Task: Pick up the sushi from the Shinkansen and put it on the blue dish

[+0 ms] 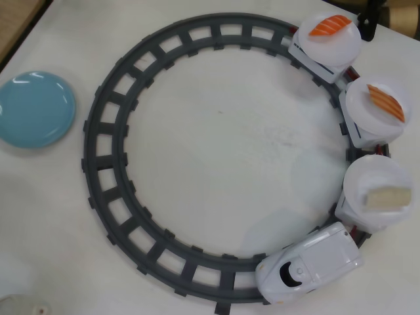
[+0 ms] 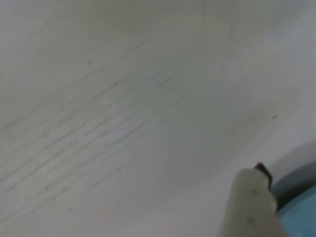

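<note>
In the overhead view the pale beige sushi block [image 1: 387, 197] rests on a white plate behind the white Shinkansen [image 1: 310, 263], lower right; the glossy blue dish [image 1: 34, 109] sits far left. The hand's [image 2: 253, 207] spread cannot be told.

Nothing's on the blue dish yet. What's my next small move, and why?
Probably swing the arm away from the blue dish toward the plain beige sushi, which lies on the white plate right behind the Shinkansen. The wrist view shows only bare table, the dish edge and one end effector finger, so nothing seems held.
</note>
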Controlling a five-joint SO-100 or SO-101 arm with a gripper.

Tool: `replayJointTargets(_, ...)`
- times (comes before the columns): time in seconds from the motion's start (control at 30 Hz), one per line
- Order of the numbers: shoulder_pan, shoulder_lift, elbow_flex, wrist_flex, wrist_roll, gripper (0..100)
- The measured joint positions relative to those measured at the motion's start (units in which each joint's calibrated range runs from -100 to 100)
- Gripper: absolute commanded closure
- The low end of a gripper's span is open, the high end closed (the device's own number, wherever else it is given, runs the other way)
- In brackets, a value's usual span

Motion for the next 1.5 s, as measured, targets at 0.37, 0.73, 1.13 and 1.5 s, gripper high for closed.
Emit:
replayJointTargets(0.37, 0.0, 0.0, 0.0, 0.0, 0.0, 80)
replayJointTargets(0.73, 0.0, 0.0, 0.0, 0.0, 0.0, 80)
replayJointTargets(1.13, 2.2, 0.0, -4.7, 7.8, -2.0, 80)
replayJointTargets(1.5, 21.7, 0.0, -36.4, 26.1, -2.4, 80)
